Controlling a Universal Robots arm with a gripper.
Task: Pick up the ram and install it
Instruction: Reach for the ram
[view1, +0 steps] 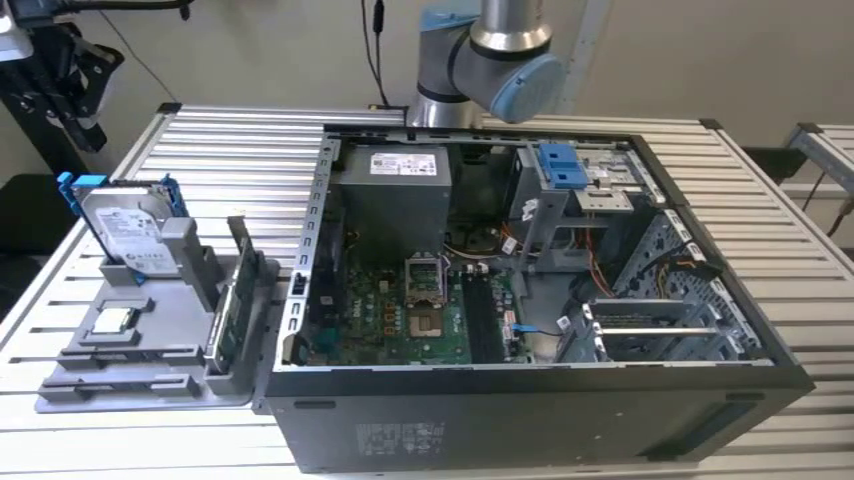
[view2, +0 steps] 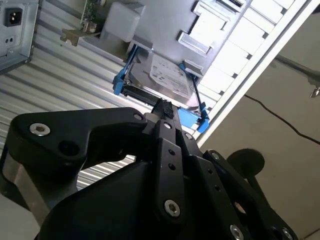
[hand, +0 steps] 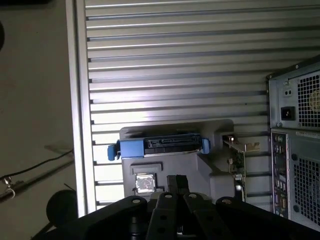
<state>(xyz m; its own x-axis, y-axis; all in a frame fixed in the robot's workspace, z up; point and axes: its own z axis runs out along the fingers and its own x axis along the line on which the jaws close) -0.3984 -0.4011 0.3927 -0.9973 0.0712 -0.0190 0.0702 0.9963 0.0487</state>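
The ram (view1: 222, 328), a thin dark green stick, stands on its edge in the grey holder (view1: 127, 375) at the exterior view's left, beside the open computer case (view1: 534, 390). Empty memory slots (view1: 481, 318) run along the motherboard inside the case. In both wrist views my gripper (hand: 176, 184) (view2: 162, 108) hangs well above the holder, over the blue-framed hard drive (hand: 160, 145) (view2: 170, 77). Its black fingertips are pressed together with nothing between them. My gripper's body hides the ram in the first wrist view.
The holder also carries a square processor chip (hand: 145, 183) (view1: 114, 320) and a larger upright green card (hand: 240, 167) (view1: 247, 255). The arm's base and elbow (view1: 481, 60) stand behind the case. The slatted metal table (hand: 175, 60) ends in an edge rail (hand: 80, 100).
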